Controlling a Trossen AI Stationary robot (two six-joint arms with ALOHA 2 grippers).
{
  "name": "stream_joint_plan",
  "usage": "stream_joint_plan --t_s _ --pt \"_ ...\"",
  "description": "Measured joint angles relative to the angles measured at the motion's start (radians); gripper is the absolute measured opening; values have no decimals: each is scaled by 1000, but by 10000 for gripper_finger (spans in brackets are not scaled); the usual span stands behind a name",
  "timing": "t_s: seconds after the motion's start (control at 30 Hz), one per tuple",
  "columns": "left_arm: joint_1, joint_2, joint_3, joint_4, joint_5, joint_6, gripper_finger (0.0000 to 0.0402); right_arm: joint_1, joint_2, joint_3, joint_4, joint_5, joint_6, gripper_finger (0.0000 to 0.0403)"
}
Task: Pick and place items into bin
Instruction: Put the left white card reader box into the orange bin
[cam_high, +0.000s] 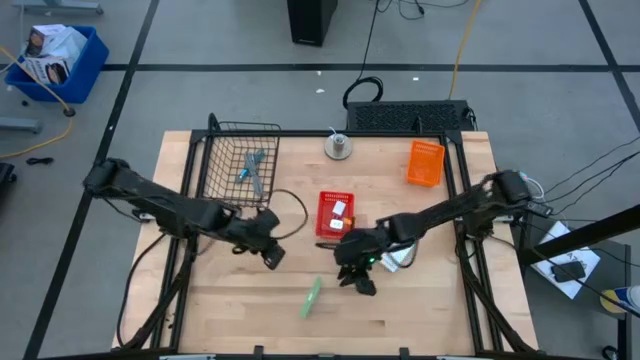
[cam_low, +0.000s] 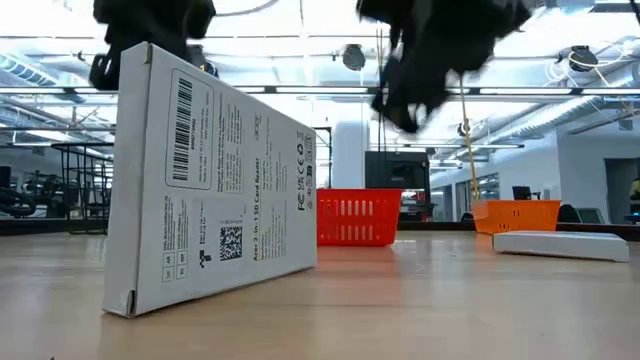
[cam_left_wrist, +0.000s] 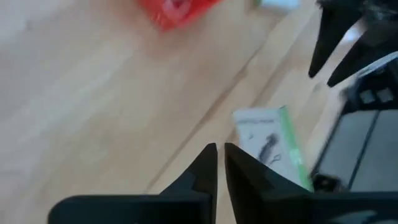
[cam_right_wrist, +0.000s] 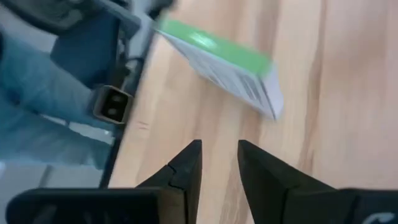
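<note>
**A:** Two grippers, checking both. Starting with the left gripper: hovering above the table to the left of the red bin, showing fingers pressed almost together, pinching nothing.

**B:** Finding the right gripper toward the table's front from the red bin, just past its front edge. Hanging over bare wood, showing fingers spread with a clear gap, gripping nothing.

**A:** Looking for the items now. Seeing anything inside the red bin?

**B:** Spotting small white pieces lying inside it. Not managing to tell how many.

**A:** Noting grey and teal tools lying in the wire basket, toward the back and left of the red bin.

**B:** Seeing a green-edged white box in front of the red bin and a little left of it, near the right gripper but apart from it. Standing on its long edge in the low view, leaning slightly, showing black print and a barcode.

**A:** Also catching a flat white packet lying on the table to the front and right of the red bin, just beside the right arm.

**B:** Adding an orange bin to the back and right of the red bin, and a round metal piece straight behind it.
</note>
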Motion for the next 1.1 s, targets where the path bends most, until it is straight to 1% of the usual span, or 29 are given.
stream_joint_plan --t_s 0.1,0.17,0.23,0.33,0.43,0.57,0.67,0.8,0.93,1.1 --pt "0 -72 0 -11 -53 22 40 -16 -105 2 6 -5 -81 88" --pt "0 -109 0 0 -83 35 41 -33 -154 2 2 -5 -64 83" --pt "0 -138 0 -1 -109 53 42 -54 -176 2 7 -7 -22 82" --pt "0 -170 0 11 -125 89 42 -79 -189 1 60 -31 -32 91" --pt "0 -189 0 25 -124 84 42 -89 -168 3 137 -50 -74 115" --pt "0 -201 0 50 -121 49 42 -97 -126 0 116 -57 -116 160" --pt "-1 -199 0 78 -126 22 42 -98 -105 0 127 -57 -193 194" --pt "0 -196 0 122 -128 6 42 -94 -60 1 185 -60 -274 228" --pt "-2 -196 0 132 -130 -9 42 -90 3 22 186 -63 -337 241" --pt "-8 -196 0 139 -129 -14 42 -77 82 83 173 -103 -420 239"
